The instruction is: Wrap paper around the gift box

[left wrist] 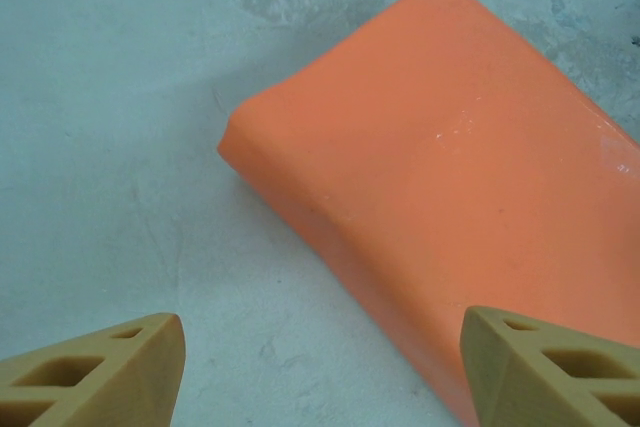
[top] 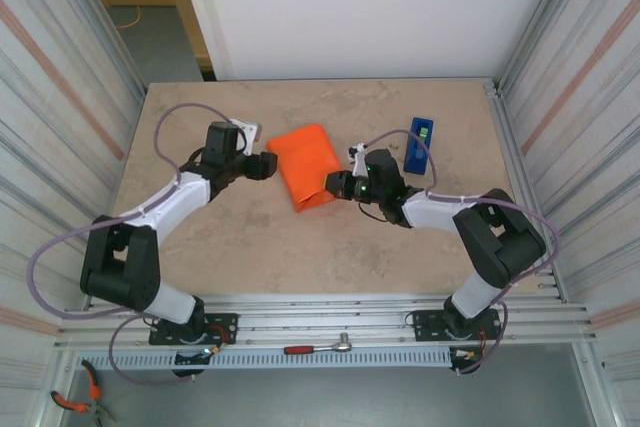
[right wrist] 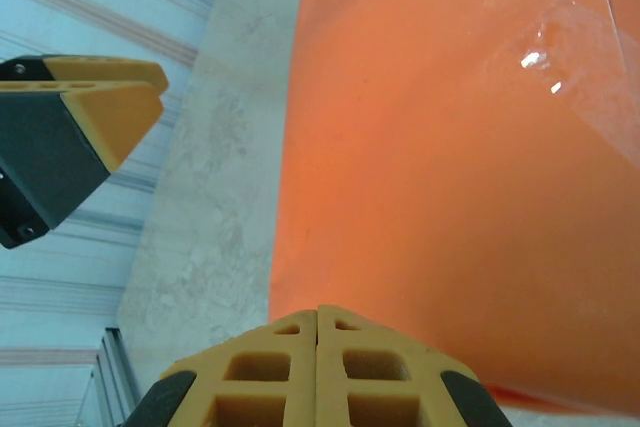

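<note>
Off the near edge of the bench (top: 260, 247), on the metal rail: a red-handled ratchet (top: 318, 348). Lower left of that, orange-handled pliers (top: 72, 403).

On the bench, a little nearer than its middle: right end effector (top: 337, 187), clenched, pads flush together with no gap. Tips right at the near right corner of the paper (top: 305, 169), touching its edge; a pinched fold between the pads not discernible. From the right wrist, shut tips low in view against the near border of the orange sheet, paper spreading away ahead and to the right, a glossy clear strip (right wrist: 585, 42) stuck across its far right part.

Slightly farther, on the side toward the bench's left edge: left end effector (top: 270, 165), released, fingers spread wide and gripping nothing. Just beside the left side of the paper. From the left wrist, paper ahead of the tips, one rounded corner pointing toward the gap, its long side running down to the right-hand fingertip (left wrist: 550, 367); the other fingertip over bare bench, apart from the sheet.

Paper itself around the bench's middle, folded into a flat oblong bundle, skewed to the bench edges, between the two end effectors.

Farthest, toward the far right corner: blue tape dispenser (top: 420, 144) with a green roll, apart from the bundle, beyond the right end effector.
</note>
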`<act>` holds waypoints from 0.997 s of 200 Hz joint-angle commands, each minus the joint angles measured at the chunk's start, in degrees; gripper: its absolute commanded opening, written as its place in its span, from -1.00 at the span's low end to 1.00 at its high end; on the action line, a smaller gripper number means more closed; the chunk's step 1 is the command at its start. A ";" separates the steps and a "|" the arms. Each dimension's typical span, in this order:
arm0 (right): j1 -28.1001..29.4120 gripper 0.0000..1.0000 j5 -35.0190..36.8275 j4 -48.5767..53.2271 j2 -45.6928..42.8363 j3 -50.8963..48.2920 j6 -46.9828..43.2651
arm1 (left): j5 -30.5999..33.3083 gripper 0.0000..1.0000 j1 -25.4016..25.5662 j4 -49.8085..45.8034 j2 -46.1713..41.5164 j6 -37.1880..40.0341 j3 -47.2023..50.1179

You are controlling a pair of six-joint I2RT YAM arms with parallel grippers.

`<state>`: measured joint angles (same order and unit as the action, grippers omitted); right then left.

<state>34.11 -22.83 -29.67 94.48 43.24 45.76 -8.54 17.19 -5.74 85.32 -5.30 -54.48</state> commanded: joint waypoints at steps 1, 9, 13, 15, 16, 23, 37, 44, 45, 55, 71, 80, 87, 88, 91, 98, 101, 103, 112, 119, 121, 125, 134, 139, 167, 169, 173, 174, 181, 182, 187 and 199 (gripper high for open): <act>-0.29 -1.00 -1.53 0.94 2.80 1.95 -1.25 | -2.67 0.48 -0.24 0.86 1.62 -3.89 -3.16; -0.57 -1.00 -1.93 0.77 3.52 2.21 -1.08 | -2.58 0.48 -0.31 0.52 2.31 -4.31 -3.68; -0.68 -1.00 -2.06 0.61 3.80 2.27 -0.92 | -2.58 0.49 -0.36 0.36 2.71 -4.36 -4.14; -0.75 -1.00 -2.18 0.61 3.97 2.35 -0.86 | -2.55 0.49 -0.37 0.24 2.91 -4.48 -4.27; -0.77 -1.00 -2.24 0.59 4.01 2.36 -0.85 | -2.50 0.50 -0.39 0.22 3.01 -4.51 -4.34; -1.00 -1.00 -2.68 0.63 4.43 2.49 -0.68 | -2.25 0.51 -0.41 -0.24 3.69 -4.83 -5.08; -1.53 -1.00 -3.93 0.55 4.84 2.79 -0.20 | -2.12 0.54 -0.86 -0.49 4.94 -6.05 -6.05; -1.84 -1.00 -4.64 0.30 4.86 2.88 0.10 | -2.33 0.55 -1.18 -0.60 5.65 -6.95 -6.54; -1.85 -1.00 -4.70 0.26 4.85 2.89 0.11 | -2.30 0.55 -1.27 -0.64 5.74 -7.11 -6.66; -2.19 -1.00 -5.80 -0.19 4.22 2.82 0.69 | -3.20 0.58 -2.02 -0.73 6.69 -8.76 -7.40; -2.64 -1.00 -6.35 -0.08 1.79 2.57 0.74 | -5.19 0.60 -3.27 -0.55 8.45 -11.50 -8.41; -2.80 -1.00 -5.97 1.20 -0.28 2.42 0.16 | -6.19 0.62 -3.88 -0.84 9.63 -12.83 -9.34; -2.97 -1.00 -5.76 2.31 -1.89 2.26 -0.46 | -7.04 0.62 -4.25 -1.25 10.55 -13.76 -10.03; -2.98 -1.00 -5.75 2.50 -2.17 2.23 -0.52 | -7.16 0.62 -4.31 -1.23 10.69 -13.90 -10.16; -3.07 -1.00 -5.52 3.10 -2.89 2.13 -0.87 | -7.68 0.62 -4.43 -1.18 10.98 -14.22 -10.39; -3.40 -1.00 -4.95 4.66 -4.75 1.66 -1.40 | -8.53 0.63 -4.59 -0.85 12.03 -14.83 -10.85; -3.54 -1.00 -4.80 5.28 -5.41 1.48 -1.61 | -8.65 0.64 -4.62 -0.79 12.46 -15.16 -11.10; -3.64 -1.00 -4.60 5.71 -5.88 1.29 -1.74 | -8.90 0.64 -4.62 -0.79 12.73 -15.24 -11.33; -4.10 -1.00 -3.86 7.43 -7.71 0.53 -2.18 | -9.55 0.65 -4.67 -0.61 14.02 -16.19 -12.25; -4.59 -1.00 -3.51 8.46 -9.06 -0.28 -2.35 | -9.79 0.66 -4.69 -0.73 15.05 -16.97 -13.03; -4.76 -1.00 -3.49 8.68 -9.42 -0.51 -2.36 | -9.89 0.66 -4.70 -0.73 15.27 -17.32 -13.16; -5.10 -1.00 -3.28 9.22 -10.17 -1.06 -2.46 | -10.19 0.67 -4.71 -0.70 15.96 -17.76 -13.68; -5.89 -0.95 -2.69 10.52 -11.62 -2.03 -2.49 | -10.53 0.68 -4.74 -0.84 17.36 -19.46 -14.59; -6.33 -0.87 -2.55 11.19 -12.49 -2.63 -2.47 | -10.72 0.68 -4.71 -0.82 18.09 -20.63 -15.09; -9.15 -0.28 -2.61 12.52 -16.49 -5.86 -2.29 | -12.73 0.72 -4.71 1.64 22.27 -27.27 -16.50; -9.43 -0.24 -2.52 12.66 -16.82 -6.06 -2.28 | -12.95 0.72 -4.71 1.88 22.52 -27.67 -16.59; -9.77 -0.17 -2.55 13.01 -17.22 -6.28 -2.41 | -13.42 0.73 -4.71 2.43 23.23 -28.55 -16.72; -9.85 -0.15 -2.47 13.08 -17.39 -6.39 -2.37 | -13.52 0.73 -4.71 2.54 23.40 -28.81 -16.85; -10.43 -0.04 -2.26 13.64 -18.13 -6.90 -2.44 | -14.13 0.73 -4.64 3.24 24.56 -30.57 -17.21; -10.54 -0.03 -2.19 13.79 -18.29 -7.01 -2.48 | -14.18 0.73 -4.63 3.35 24.77 -30.83 -17.22; -10.81 0.04 -2.00 14.31 -18.84 -7.25 -2.69 | -14.82 0.72 -4.62 4.14 25.49 -31.96 -17.32; -11.49 0.16 -1.48 15.56 -19.78 -7.70 -3.12 | -15.54 0.68 -4.45 5.77 26.87 -34.21 -17.42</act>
<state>23.83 -25.74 -17.87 77.91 36.58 44.23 -20.62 12.49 -3.68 109.82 -32.05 -70.24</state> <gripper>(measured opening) 0.524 0.857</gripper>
